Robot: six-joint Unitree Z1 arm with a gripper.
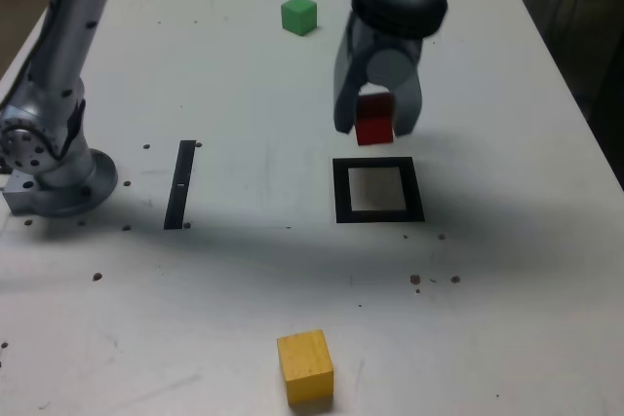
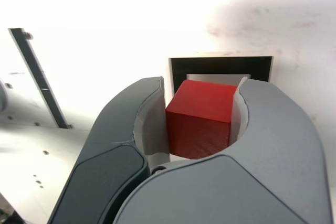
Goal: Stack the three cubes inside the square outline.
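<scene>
Carefully, the gripper [image 1: 375, 124], clamped on the red cube [image 1: 374, 122], should centre over the square outline [image 1: 378, 216] before lowering.

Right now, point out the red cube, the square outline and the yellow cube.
red cube [image 2: 202, 116], wrist view, its front face between the tool's fingers.
square outline [image 1: 341, 192], exterior view, its left black border.
yellow cube [image 1: 304, 356], exterior view, its top face.
</scene>
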